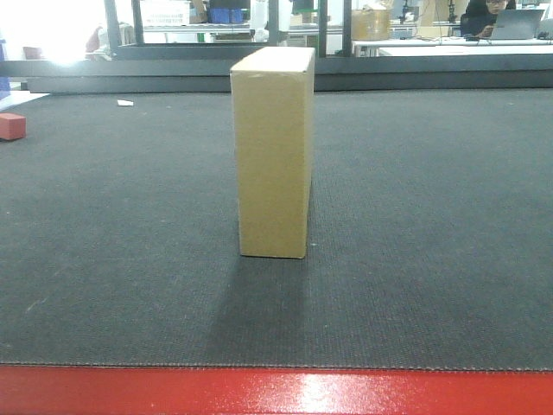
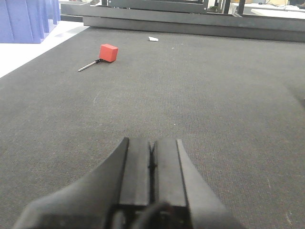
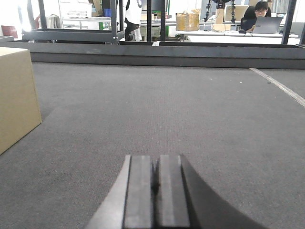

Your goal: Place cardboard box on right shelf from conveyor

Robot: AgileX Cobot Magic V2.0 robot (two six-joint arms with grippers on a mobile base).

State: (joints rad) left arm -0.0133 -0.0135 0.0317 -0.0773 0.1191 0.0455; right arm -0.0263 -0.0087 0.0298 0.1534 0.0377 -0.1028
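Both pincers, left gripper [image 2: 151,164] and right gripper [image 3: 156,183], are seen closed on nothing. The cardboard box [image 1: 273,151] is stood on end at frame centre on the conveyor [image 1: 432,216]; toppling could be caused by a one-sided push.

Setting: a logistics test lab or workshop floor, sharing open space with office desks. Evidence: a wide, dark grey conveyor belt [image 1: 432,259] with a glossy red frame edge [image 1: 276,393] fills the foreground, with blue plastic bins [image 2: 26,19] on pale floor beside it and dark steel racking [image 3: 114,21] behind it. Beyond the racking, white desks [image 3: 228,38] carry a taped cardboard carton [image 3: 187,21], and a person in glasses [image 3: 260,7] sits at a laptop [image 3: 267,25] under bright indoor light.
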